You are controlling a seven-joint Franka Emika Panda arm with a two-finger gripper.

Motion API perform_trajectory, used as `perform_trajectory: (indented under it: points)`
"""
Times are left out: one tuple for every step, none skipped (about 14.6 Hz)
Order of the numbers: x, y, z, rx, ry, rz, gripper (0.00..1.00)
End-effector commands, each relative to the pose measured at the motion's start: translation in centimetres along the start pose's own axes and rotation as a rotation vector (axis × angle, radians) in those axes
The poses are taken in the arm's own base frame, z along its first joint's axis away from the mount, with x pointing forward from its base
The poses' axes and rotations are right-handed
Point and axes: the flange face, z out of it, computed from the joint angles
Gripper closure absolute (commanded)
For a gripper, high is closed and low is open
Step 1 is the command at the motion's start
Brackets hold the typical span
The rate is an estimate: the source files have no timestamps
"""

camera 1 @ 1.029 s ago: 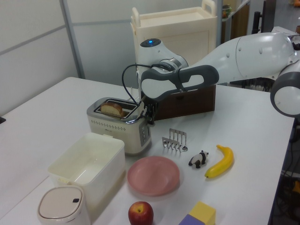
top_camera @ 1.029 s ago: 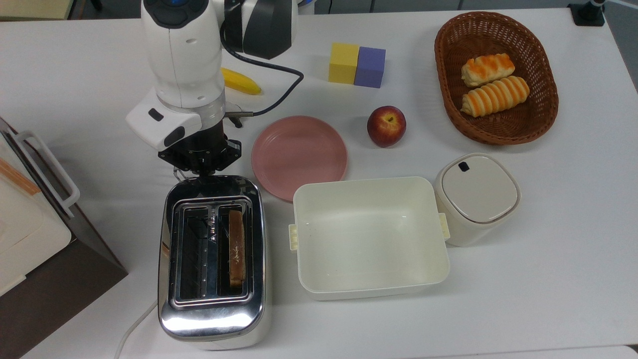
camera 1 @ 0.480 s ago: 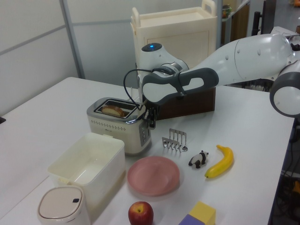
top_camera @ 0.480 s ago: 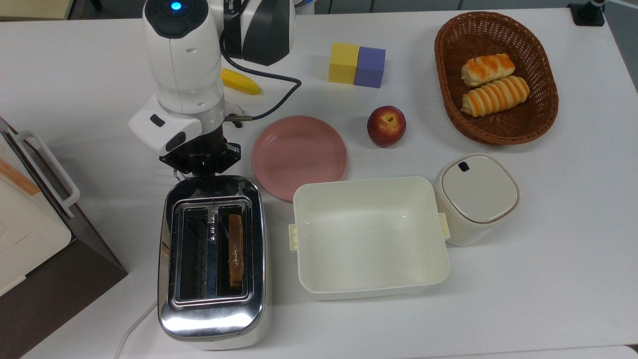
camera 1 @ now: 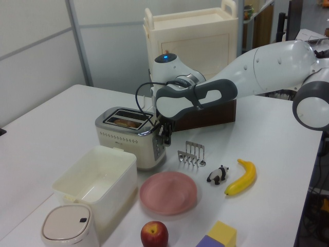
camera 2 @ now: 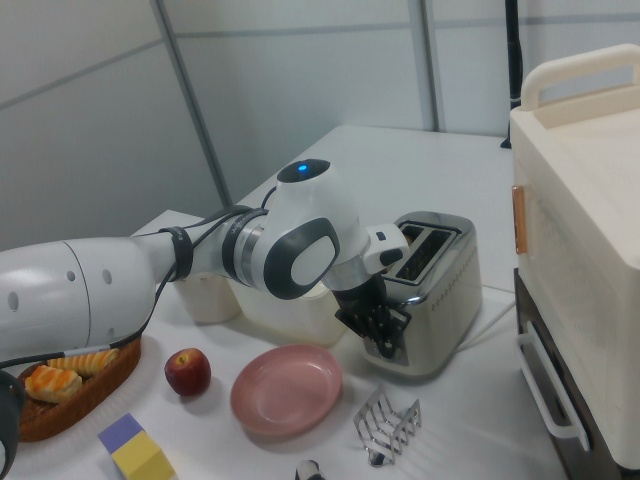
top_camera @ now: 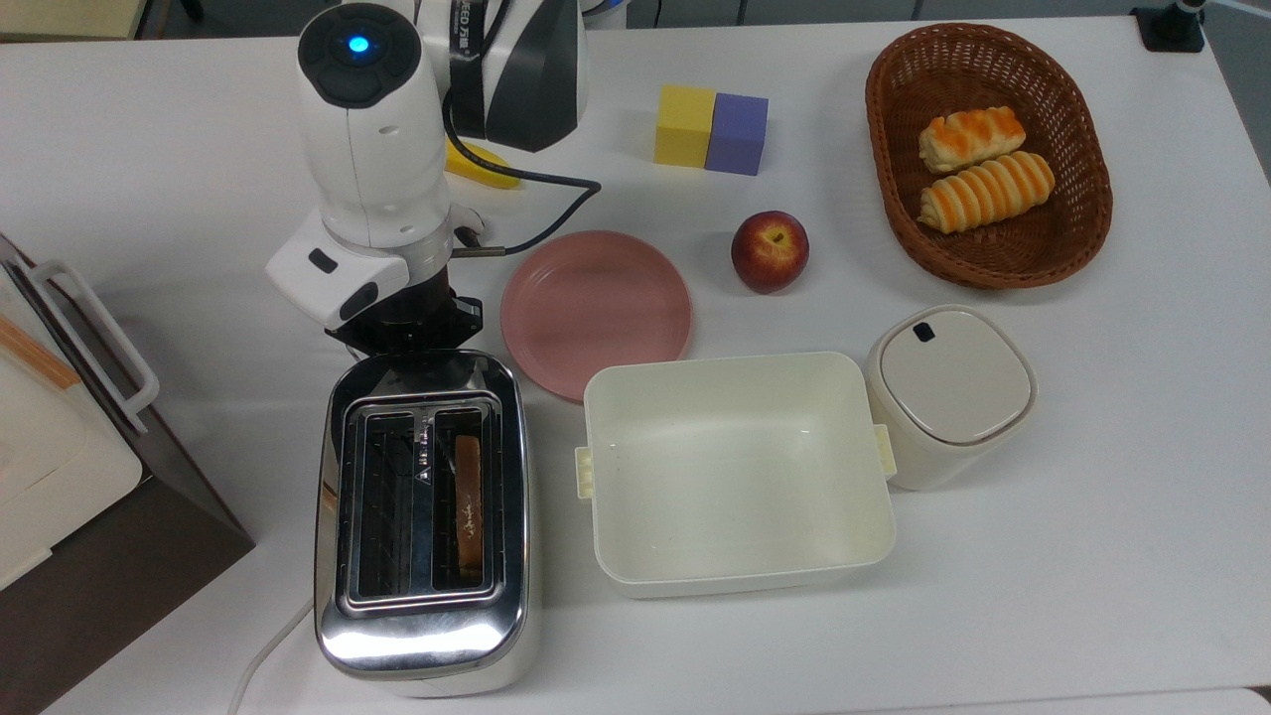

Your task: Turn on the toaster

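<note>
The toaster (top_camera: pixel 422 521) stands on the surface (top_camera: pixel 1092 556) beside the tub (top_camera: pixel 735 472), bread (top_camera: pixel 469 501) sunk low in one slot. The tool (camera 2: pixel 385 335) presses at its end face, likely on the lever; it is together.

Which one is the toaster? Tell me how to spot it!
Find the big cream tub in the middle of the white table. The toaster sits right beside it, on the top view's left, under the robot's hand. It is shiny silver, with bread in one slot.
</note>
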Motion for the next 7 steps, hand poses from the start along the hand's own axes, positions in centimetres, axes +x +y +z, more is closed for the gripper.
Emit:
perform_trajectory:
  points:
    - [-0.2,0.4,1.9,-0.024,0.007,-0.03,1.0]
    - [-0.2,0.4,2.2,-0.025,0.002,-0.03,1.0]
    - [-0.2,0.3,2.3,-0.023,0.001,-0.031,1.0]
    - [-0.3,0.4,2.3,-0.024,0.0,-0.03,1.0]
    - [-0.3,0.4,2.4,-0.025,-0.001,-0.031,1.0]
    - [-0.5,0.3,2.8,-0.027,-0.011,-0.034,1.0]
    - [-0.6,0.4,3.1,-0.038,-0.018,-0.043,1.0]
